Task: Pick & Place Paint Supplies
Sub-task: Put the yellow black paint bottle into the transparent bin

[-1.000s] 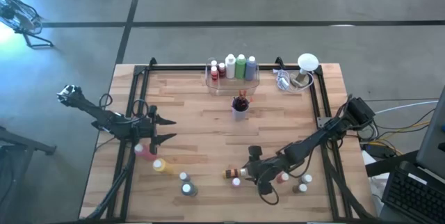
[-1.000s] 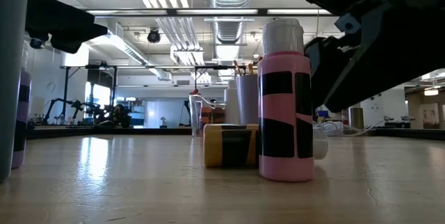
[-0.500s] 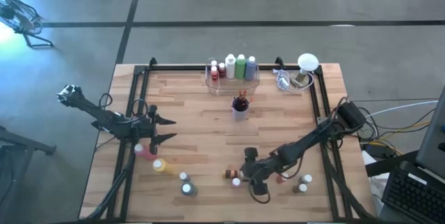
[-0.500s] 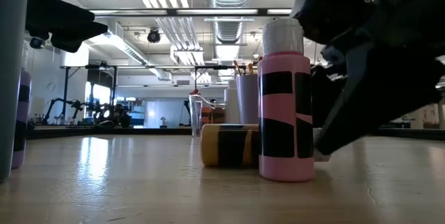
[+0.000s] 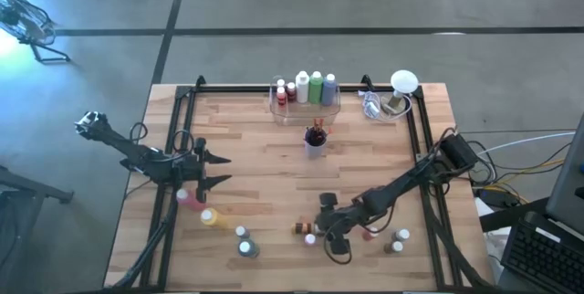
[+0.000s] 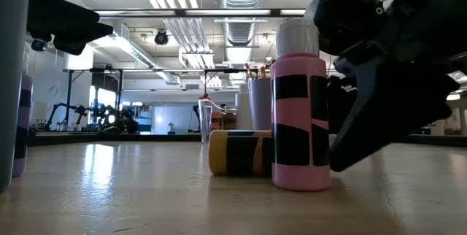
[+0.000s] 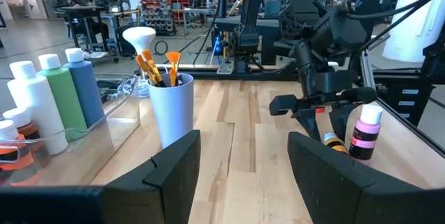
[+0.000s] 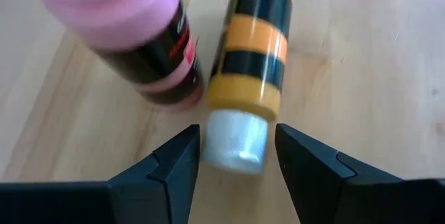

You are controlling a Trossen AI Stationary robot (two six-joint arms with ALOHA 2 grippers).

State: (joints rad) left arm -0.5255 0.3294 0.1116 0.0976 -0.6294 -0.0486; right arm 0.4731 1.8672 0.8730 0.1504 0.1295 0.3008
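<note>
Orange bottle, white cap now between right gripper fingers, seemingly nudged.

Pink paint bottle w/ white cap & black label blocks, orange-yellow paint bottle w/ black bands & white cap, pale blue brush cup w/ orange-bristled brushes, light wood-plank table w/ black frame.

I can't read any words or numbers here. The pink paint bottle and the orange paint bottle lying beside it show only black label bands.
</note>
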